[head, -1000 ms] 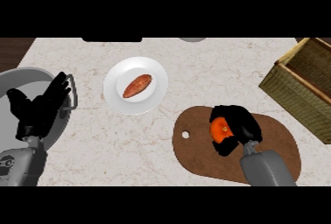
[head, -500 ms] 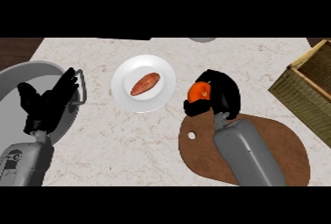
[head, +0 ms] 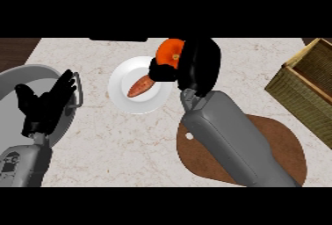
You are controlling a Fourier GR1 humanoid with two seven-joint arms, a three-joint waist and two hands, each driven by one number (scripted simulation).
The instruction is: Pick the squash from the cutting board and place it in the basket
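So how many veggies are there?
2: the squash in the right hand, and a reddish vegetable lying on the white plate. The arm could hide more.

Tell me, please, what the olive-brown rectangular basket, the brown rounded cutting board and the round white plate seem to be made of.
The olive-brown rectangular basket looks woven, likely wicker: its walls show a fine textured pattern. The brown rounded cutting board seems matte wood, by its even brown tone; no grain shows. The round white plate looks like smooth ceramic, though plastic is possible.
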